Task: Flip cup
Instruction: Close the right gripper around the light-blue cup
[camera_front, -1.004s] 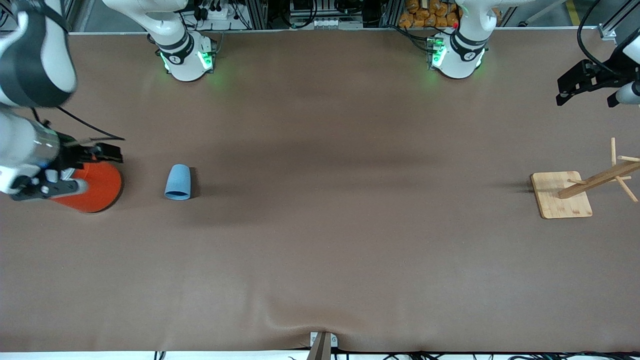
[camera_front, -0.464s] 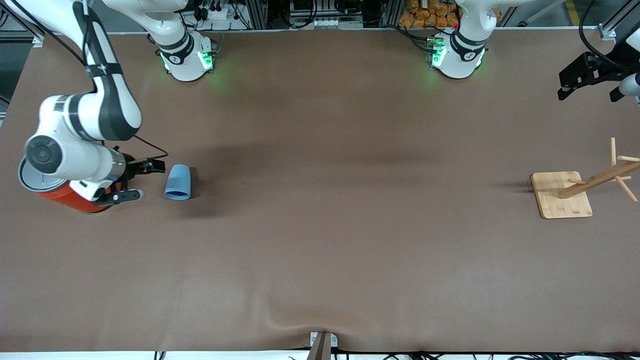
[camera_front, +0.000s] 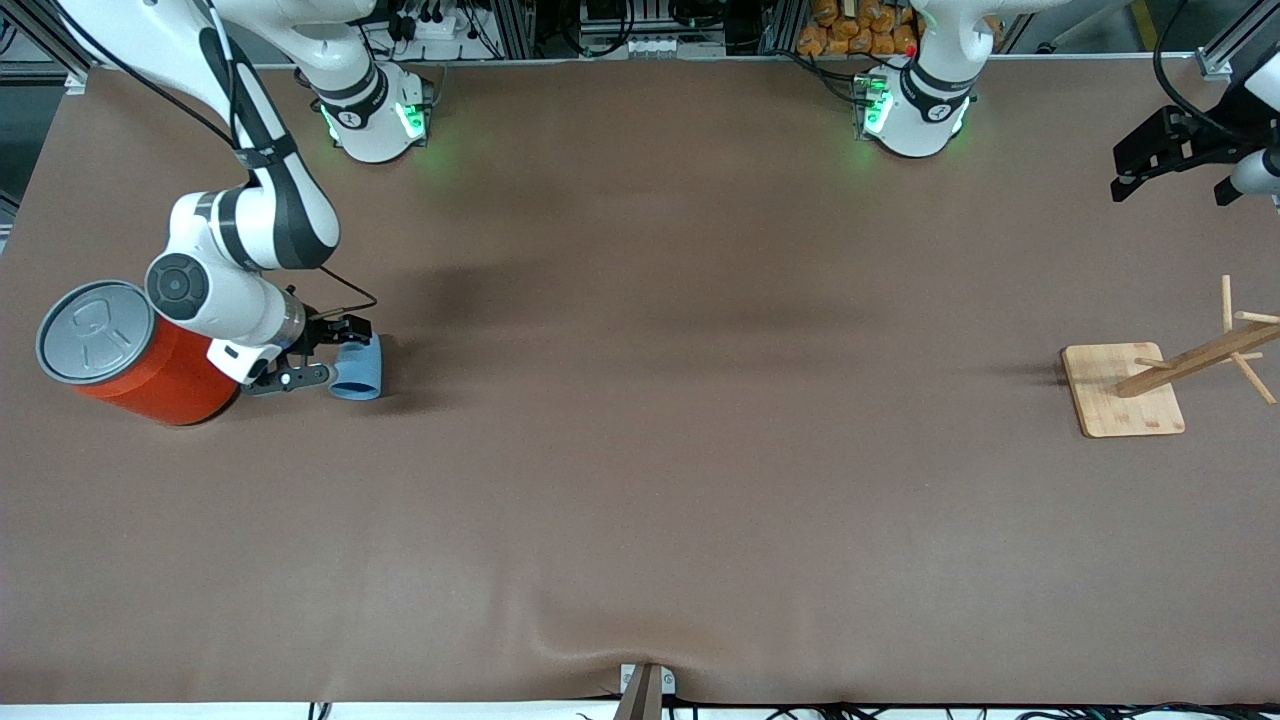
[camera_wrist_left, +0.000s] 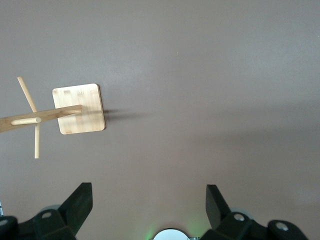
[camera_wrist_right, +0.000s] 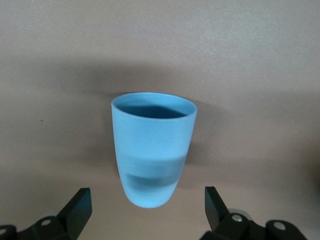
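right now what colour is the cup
Light blue, deeper blue inside; the cup shows best in the right wrist view.

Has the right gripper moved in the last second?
Yes. The right gripper went from the orange can to the cup, fingers open but still short of and above it.

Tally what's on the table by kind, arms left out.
Cup: 1
Can: 1
Wooden rack: 1
Total: 3
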